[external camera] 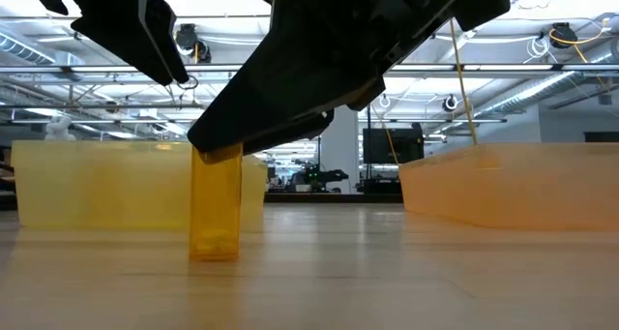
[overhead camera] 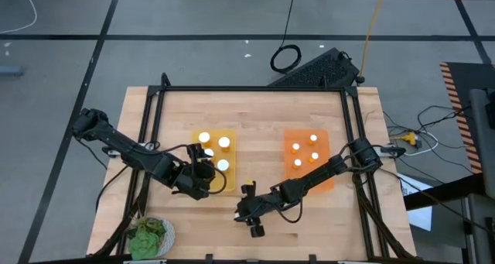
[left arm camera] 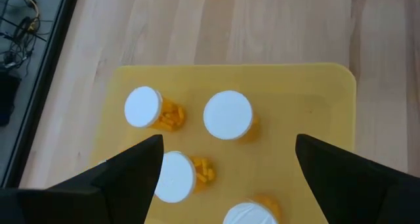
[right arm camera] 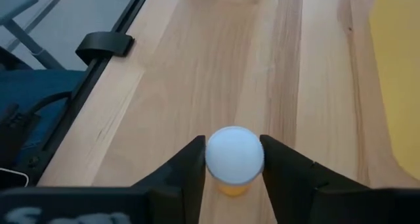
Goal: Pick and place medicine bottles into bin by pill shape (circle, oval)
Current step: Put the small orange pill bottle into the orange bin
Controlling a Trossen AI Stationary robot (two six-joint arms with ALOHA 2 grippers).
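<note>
**A:** On the bare wood between the two trays, toward the near edge: right gripper [right arm camera: 234,178], fingers closed against both sides of a white-capped bottle [right arm camera: 234,157]. Standing upright on the table in the low view [external camera: 215,204], amber body touching the surface.

**B:** Noted. Left side?

**A:** Over the near part of the yellow tray [overhead camera: 230,134]: left gripper [left arm camera: 226,168], fingers spread wide, holding nothing. Four capped bottles below it inside that tray, among them one [left arm camera: 228,115] between the fingers' line and one [left arm camera: 144,108] further out; loose pills visible through the amber walls.

**B:** And the orange tray [overhead camera: 328,134]?

**A:** Right of centre, four white caps inside, for instance [overhead camera: 314,138]. Pill shapes there not discernible.

**B:** Anything else on the table?

**A:** At the near left corner, a green leafy item on a white plate [overhead camera: 165,234].
</note>
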